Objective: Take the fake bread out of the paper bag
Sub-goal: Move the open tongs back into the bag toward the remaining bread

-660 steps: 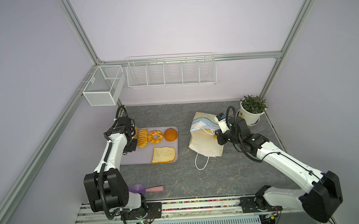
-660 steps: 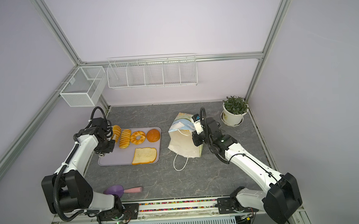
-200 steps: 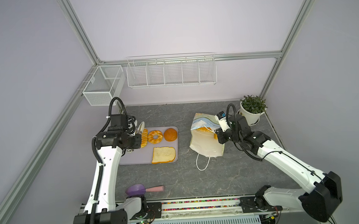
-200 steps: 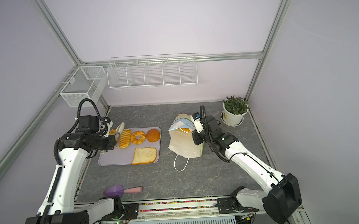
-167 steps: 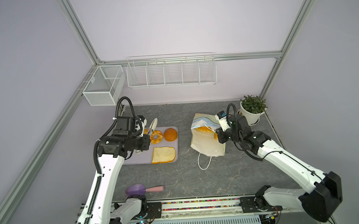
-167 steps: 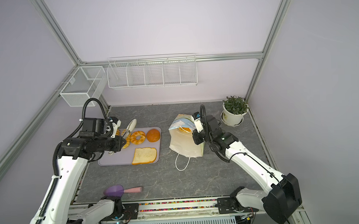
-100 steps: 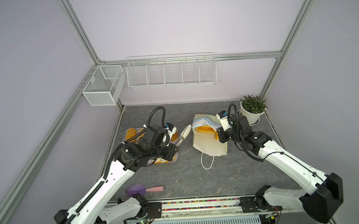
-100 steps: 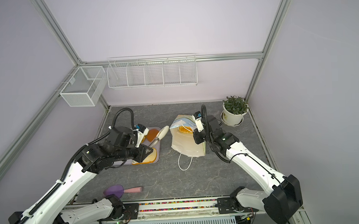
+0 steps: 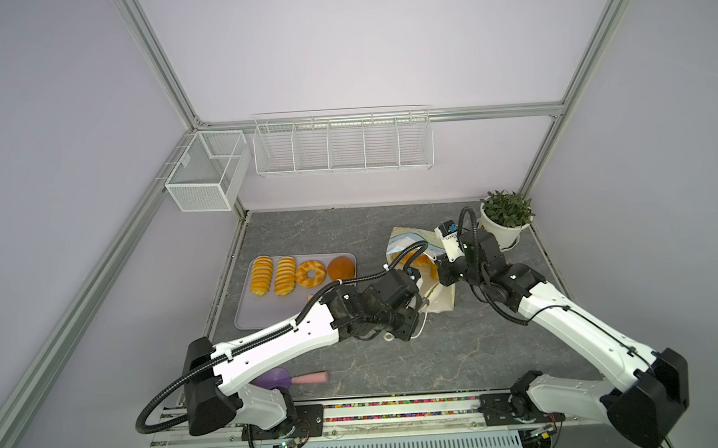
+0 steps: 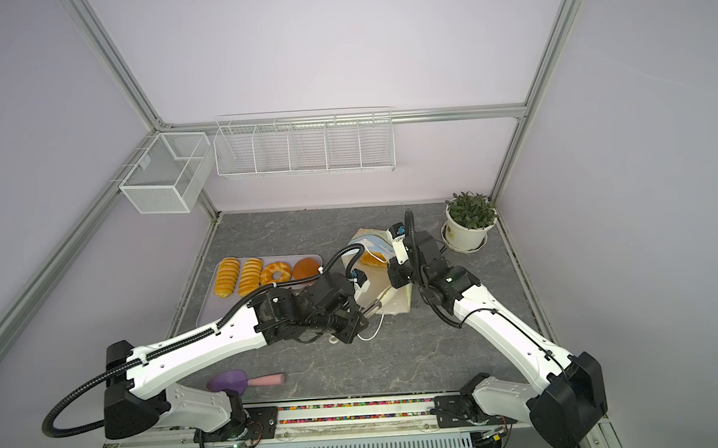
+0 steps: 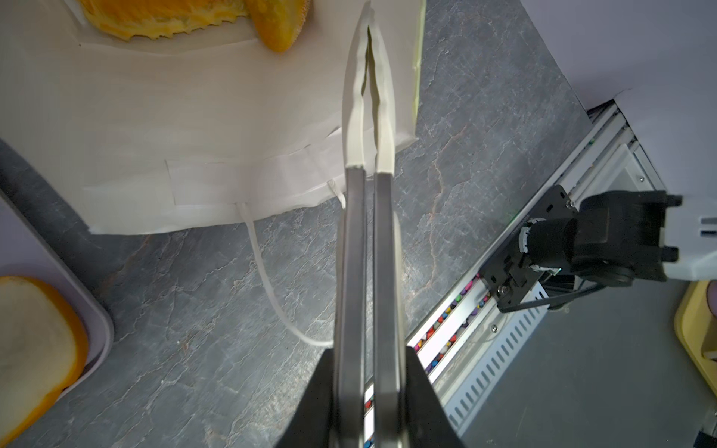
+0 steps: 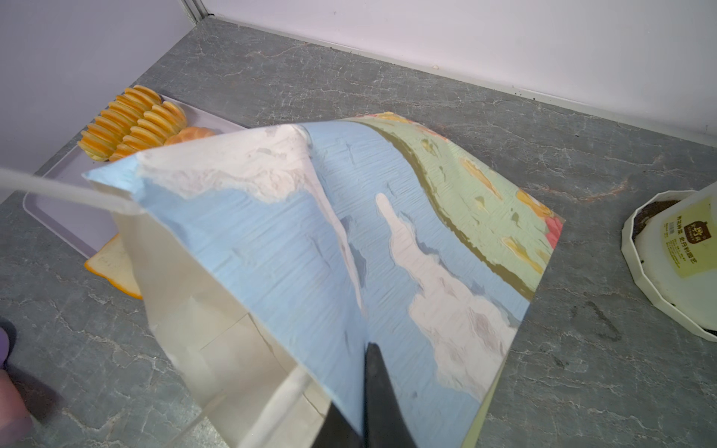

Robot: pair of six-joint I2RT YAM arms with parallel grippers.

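The paper bag (image 9: pixel 408 237) (image 10: pixel 368 235) lies on the table with its mouth toward the front of the table. My right gripper (image 12: pixel 366 349) is shut on its upper wall (image 12: pixel 388 232) and holds the mouth up. Fake bread (image 9: pixel 413 259) (image 11: pixel 174 15) shows orange deep inside. My left gripper (image 11: pixel 368 23) (image 10: pixel 387 291) is shut and empty, its long fingers reaching over the bag's white inner wall (image 11: pixel 155 116), short of the bread. On the tray (image 9: pixel 245 317) lie two ridged loaves (image 9: pixel 261 275), a ring (image 9: pixel 310 273) and a bun (image 9: pixel 341 268). The toast slice (image 11: pixel 35 341) is hidden under my left arm in both top views.
A potted plant (image 9: pixel 505 218) stands just behind my right wrist. A purple scoop with a pink handle (image 9: pixel 289 378) lies near the front rail. Wire baskets (image 9: pixel 341 142) hang on the back wall. The bag's cord handle (image 11: pixel 271 287) trails on the table.
My left arm has swung from the tray across to the bag's mouth, with its fingers now inside. The right gripper has kept its hold on the bag.
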